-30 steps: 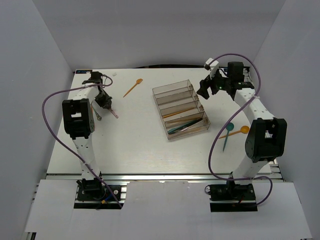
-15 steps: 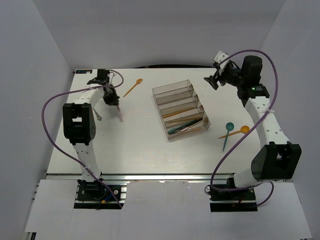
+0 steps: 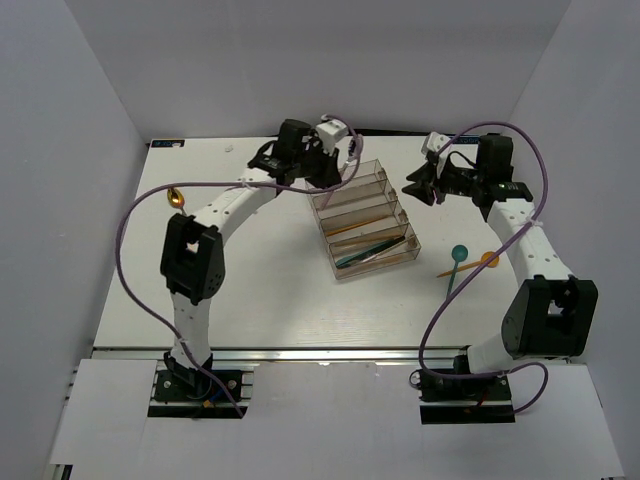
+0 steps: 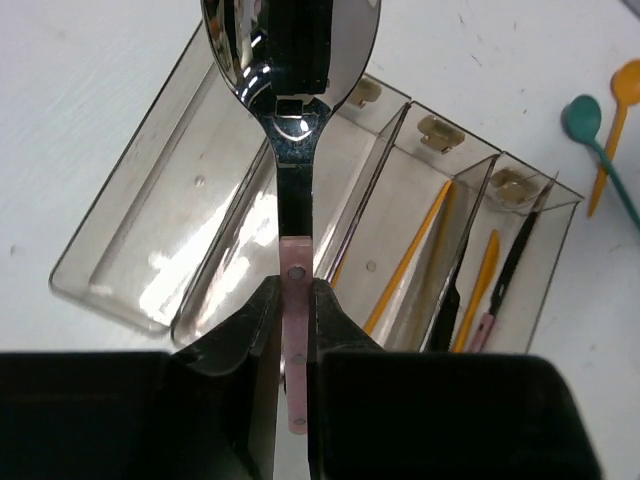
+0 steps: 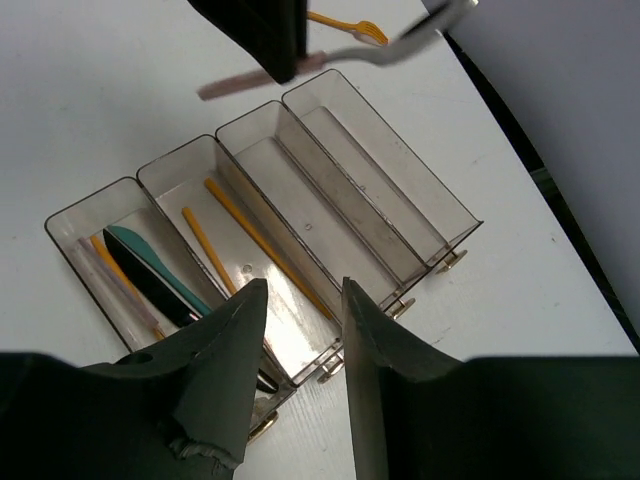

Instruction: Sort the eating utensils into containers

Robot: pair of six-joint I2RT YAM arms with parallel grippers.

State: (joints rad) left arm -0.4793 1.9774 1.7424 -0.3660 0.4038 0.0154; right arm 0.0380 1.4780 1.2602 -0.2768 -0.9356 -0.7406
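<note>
Orange, teal, black utensils (image 5: 150,262) in two lowest compartments (image 5: 172,177) of clear tray (image 5: 370,190)

The white table (image 3: 260,290) carries the clear tray (image 3: 355,203), with teal spoon (image 3: 458,254) and orange spoon (image 3: 476,264) beside it.

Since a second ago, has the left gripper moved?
Yes. The left gripper swung rightward from the table's left side to above the tray's far end, shut on a spoon.

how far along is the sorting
Partway. Several orange, teal and black utensils already lie in two compartments of the tray. The left end effector holds a silver spoon above it; the right end effector is open, empty. Left on the table: a teal spoon, an orange spoon, an orange fork.
</note>
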